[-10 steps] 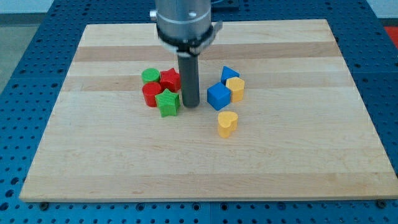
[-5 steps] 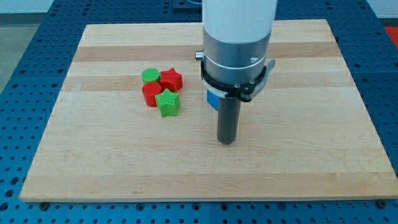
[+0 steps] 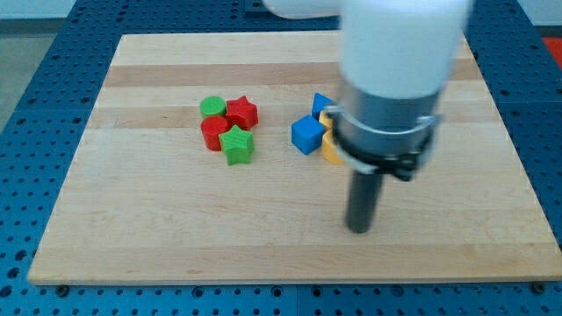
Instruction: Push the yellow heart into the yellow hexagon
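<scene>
On the counter (image 3: 132,228), the red and green blocks (image 3: 228,129) sit left; the blue cube (image 3: 306,135) is mid-board. A yellow sliver (image 3: 329,149) shows beside it — heart or hexagon, I cannot tell — so contact is unconfirmed. My tip (image 3: 358,229), a bare rod with no gripper, moves below them.

The arm's dark rod moves over the pale wooden board (image 3: 132,228), my tip (image 3: 359,230) below a blue cube (image 3: 306,134) and a partly hidden yellow block (image 3: 330,151). At the view's left cluster a green cylinder (image 3: 212,107), red star (image 3: 242,111), red block (image 3: 213,133) and green star (image 3: 236,145).
</scene>
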{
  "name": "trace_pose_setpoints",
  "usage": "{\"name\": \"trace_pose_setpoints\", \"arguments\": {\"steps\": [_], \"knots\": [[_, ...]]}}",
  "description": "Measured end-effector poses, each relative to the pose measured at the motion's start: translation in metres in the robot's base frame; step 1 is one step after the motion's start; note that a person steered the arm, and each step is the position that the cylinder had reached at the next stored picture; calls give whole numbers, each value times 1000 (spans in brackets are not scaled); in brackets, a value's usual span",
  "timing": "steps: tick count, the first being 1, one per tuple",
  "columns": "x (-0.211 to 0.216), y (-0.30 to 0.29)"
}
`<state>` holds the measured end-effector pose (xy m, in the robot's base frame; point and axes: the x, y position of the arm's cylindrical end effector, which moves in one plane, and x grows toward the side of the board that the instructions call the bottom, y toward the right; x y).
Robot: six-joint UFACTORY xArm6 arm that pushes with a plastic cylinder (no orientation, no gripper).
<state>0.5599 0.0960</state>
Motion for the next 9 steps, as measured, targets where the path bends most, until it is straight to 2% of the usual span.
{"name": "trace_pose_setpoints", "arguments": {"steps": [1,3,5,7,8,9], "knots": [[-61,60],[-71,61],[-65,-28],[-62,-50],[-62,-108],[-61,-119]]}}
